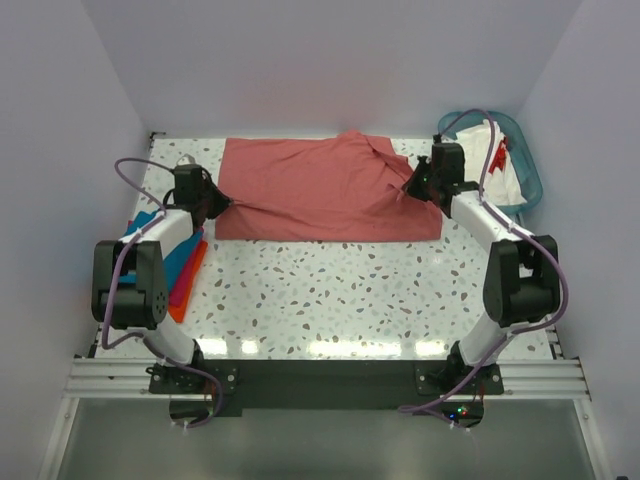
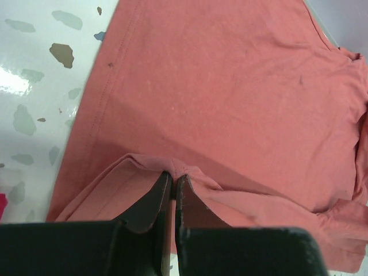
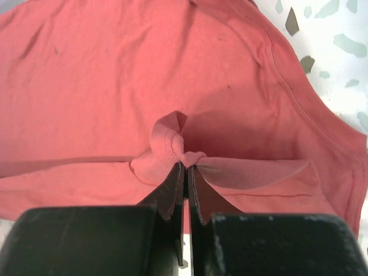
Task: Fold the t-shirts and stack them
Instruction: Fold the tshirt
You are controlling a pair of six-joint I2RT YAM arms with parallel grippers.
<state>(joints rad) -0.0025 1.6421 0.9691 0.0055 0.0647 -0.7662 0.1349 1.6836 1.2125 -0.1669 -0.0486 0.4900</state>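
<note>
Fingers (image 2: 150, 201) at opposite edges of shirt (image 1: 320, 190)

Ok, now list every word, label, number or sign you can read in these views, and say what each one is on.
No text can be read in any view.
salmon-red t-shirt: plain, no print or tag showing.
white t-shirt in the teal basket: has a red mark, too small to tell whether it is lettering.
t-shirts piled at the left edge: plain colours, nothing written.
</note>
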